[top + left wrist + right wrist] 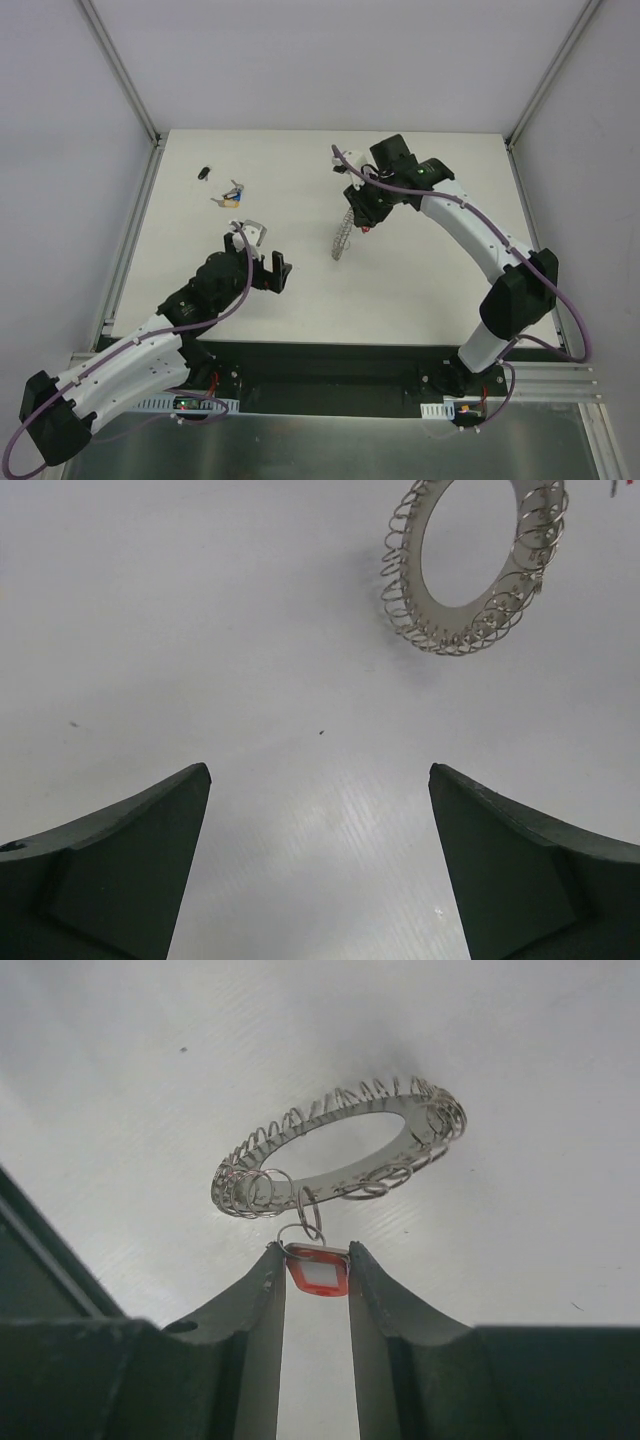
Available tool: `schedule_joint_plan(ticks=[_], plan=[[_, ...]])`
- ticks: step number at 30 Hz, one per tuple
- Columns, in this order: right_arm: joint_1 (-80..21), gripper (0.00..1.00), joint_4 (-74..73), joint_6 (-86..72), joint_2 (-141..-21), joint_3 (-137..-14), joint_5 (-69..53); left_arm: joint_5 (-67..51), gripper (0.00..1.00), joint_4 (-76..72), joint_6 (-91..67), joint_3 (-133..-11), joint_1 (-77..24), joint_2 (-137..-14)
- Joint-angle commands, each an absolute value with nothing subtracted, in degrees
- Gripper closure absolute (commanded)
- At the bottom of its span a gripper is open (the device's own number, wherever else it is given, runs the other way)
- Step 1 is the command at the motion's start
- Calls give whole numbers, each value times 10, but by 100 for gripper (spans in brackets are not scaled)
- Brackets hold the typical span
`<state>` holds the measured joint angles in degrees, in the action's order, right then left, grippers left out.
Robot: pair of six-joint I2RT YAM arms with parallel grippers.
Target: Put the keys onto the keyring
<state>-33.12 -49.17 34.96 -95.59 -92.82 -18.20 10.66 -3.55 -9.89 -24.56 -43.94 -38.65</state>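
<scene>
right claw (317,1260): pinching the red-tagged key (318,1272) by its plastic tag, both fingers flat against the tag's sides. in the overhead view it points down, right of the tabletop's middle.
left claw (320,780): spread wide with nothing between the fingers. it is well above the tabletop (400,290), aimed at the ring from the left and well apart from it.
keyring (330,1174): hangs below the right claw from the tag's small split ring (308,1215), which loops through the coiled wire edge. it is edge-on from above and face-on from the left wrist. i cannot tell whether its lower edge touches the tabletop.
other keys (230,196): a small cluster with coloured tags lying at the far left of the tabletop, well apart from both claws. a small dark object (204,172) lies just beyond them.
step in hand: judging by the linked split ring, the red-tagged key looks already on the keyring, and the right claw carries both by the tag. the left claw looks free for the next pick.
next move: likely the left claw goes to the far-left cluster for another key while the right presents the ring or sets it down. that calls for a fine pinch on a small flat tag lying against the tabletop. its little split ring then has to line up with one turn of the coil.
risk: the ring hangs from one thin link, so a jolt of the right arm could twist it away from an approaching key.
</scene>
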Motion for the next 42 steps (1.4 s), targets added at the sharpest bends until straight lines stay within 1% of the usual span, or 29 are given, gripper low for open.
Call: schedule_joint_plan(ticks=[1, 3, 7, 13, 17, 22, 24, 25, 26, 28, 29, 31, 32, 33, 34, 36, 37, 39, 40, 42], plan=[[-326, 99, -388, 316, -917, -873, -105, 88, 9, -10, -170, -270, -389, -398], [-326, 99, -375, 306, -914, -834, -115, 88, 9, 22, -186, -279, -367, -396], [-326, 99, -355, 263, -915, -756, -161, 94, 9, 59, -186, -288, -352, -374], [-326, 99, -335, 186, -931, -673, -187, 112, 4, 93, -186, -289, -350, -340], [-322, 99, -332, 148, -940, -649, -159, 114, 1, 100, -173, -291, -350, -327], [-290, 99, -357, 85, -976, -661, -114, 141, 1, 128, -164, -302, -350, -318], [-275, 93, -358, 70, -977, -657, -105, 163, 1, 141, -162, -308, -350, -309], [-271, 89, -360, 62, -976, -656, -96, 173, 1, 148, -161, -310, -350, -305], [-266, 81, -362, 49, -975, -654, -90, 180, 1, 158, -160, -310, -350, -300], [-253, 74, -361, 41, -969, -650, -74, 201, 1, 168, -159, -308, -350, -284], [-250, 65, -361, 35, -968, -650, -69, 206, 1, 175, -158, -307, -350, -273], [-240, 57, -361, 31, -955, -649, -55, 214, 1, 182, -160, -307, -349, -264], [-235, 46, -361, 28, -948, -649, -51, 216, 1, 189, -162, -308, -349, -257], [-233, 41, -360, 27, -941, -649, -47, 217, 1, 192, -164, -308, -349, -253], [-230, 33, -360, 27, -933, -649, -37, 220, 1, 197, -165, -308, -349, -251], [-226, 25, -360, 26, -907, -647, -25, 221, 1, 205, -168, -308, -349, -241], [-223, 20, -360, 25, -895, -644, -11, 223, 1, 207, -169, -308, -349, -237], [-218, 14, -359, 22, -858, -638, 0, 228, 1, 214, -174, -308, -349, -223], [-216, 9, -354, 18, -844, -634, 29, 230, 1, 217, -175, -308, -349, -218], [-212, 6, -352, 11, -797, -621, 48, 242, 1, 221, -175, -307, -349, -200]])
